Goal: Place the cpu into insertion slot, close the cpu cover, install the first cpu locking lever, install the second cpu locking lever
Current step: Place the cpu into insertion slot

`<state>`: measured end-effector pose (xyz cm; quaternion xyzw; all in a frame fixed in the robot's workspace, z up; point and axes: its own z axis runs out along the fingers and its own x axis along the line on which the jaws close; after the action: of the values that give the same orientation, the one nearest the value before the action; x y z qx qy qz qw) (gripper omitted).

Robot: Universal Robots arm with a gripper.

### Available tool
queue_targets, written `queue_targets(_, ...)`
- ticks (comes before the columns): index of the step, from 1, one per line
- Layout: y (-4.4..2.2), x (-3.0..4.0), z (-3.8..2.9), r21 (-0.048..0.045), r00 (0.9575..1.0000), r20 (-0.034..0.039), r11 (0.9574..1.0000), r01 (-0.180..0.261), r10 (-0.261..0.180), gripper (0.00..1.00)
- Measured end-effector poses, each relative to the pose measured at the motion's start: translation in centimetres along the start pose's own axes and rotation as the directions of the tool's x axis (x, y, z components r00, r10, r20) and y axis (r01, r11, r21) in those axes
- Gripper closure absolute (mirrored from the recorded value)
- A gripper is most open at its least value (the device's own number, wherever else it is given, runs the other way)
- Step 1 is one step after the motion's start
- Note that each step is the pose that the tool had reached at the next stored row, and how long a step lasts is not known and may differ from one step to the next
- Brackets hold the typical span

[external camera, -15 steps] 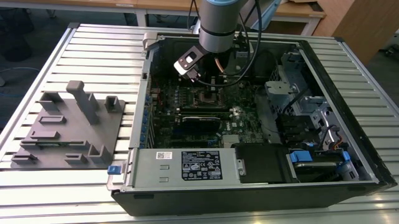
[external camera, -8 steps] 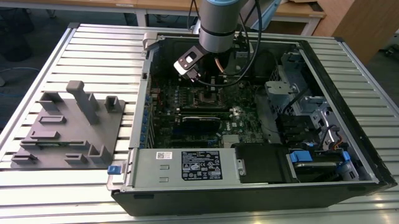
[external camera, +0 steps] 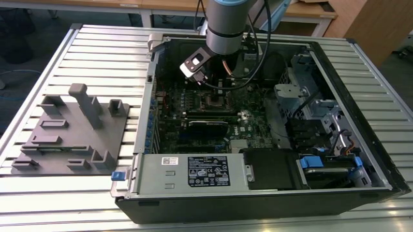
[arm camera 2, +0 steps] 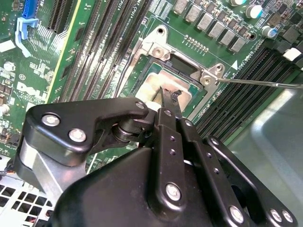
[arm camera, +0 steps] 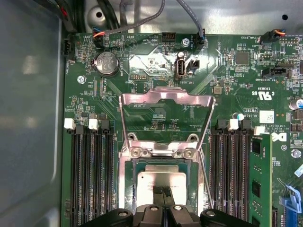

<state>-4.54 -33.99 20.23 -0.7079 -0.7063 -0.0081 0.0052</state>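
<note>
Surface: slatted table (external camera: 96, 48), open computer case (external camera: 258, 205).
Gripper (arm camera: 163, 191): fingers together, on cpu (arm camera: 150, 182) in insertion slot (arm camera: 134, 166).
Cpu cover (arm camera: 165, 100): raised.

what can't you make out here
- cpu: first wrist view, near part hidden behind the gripper.
- insertion slot: exterior view, too small to show its contents.
- locking lever: second wrist view, its end cut off by the picture's edge.

Robotics lab, aluminium-profile bench (external camera: 96, 53), opened computer tower (external camera: 258, 209)
</note>
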Motion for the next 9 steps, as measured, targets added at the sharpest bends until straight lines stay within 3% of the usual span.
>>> queue_targets(9, 0.00, 0.00, 0.00, 0.0047, 1.0000, 0.0000, 1.0000, 0.000, 0.000, 0.90)
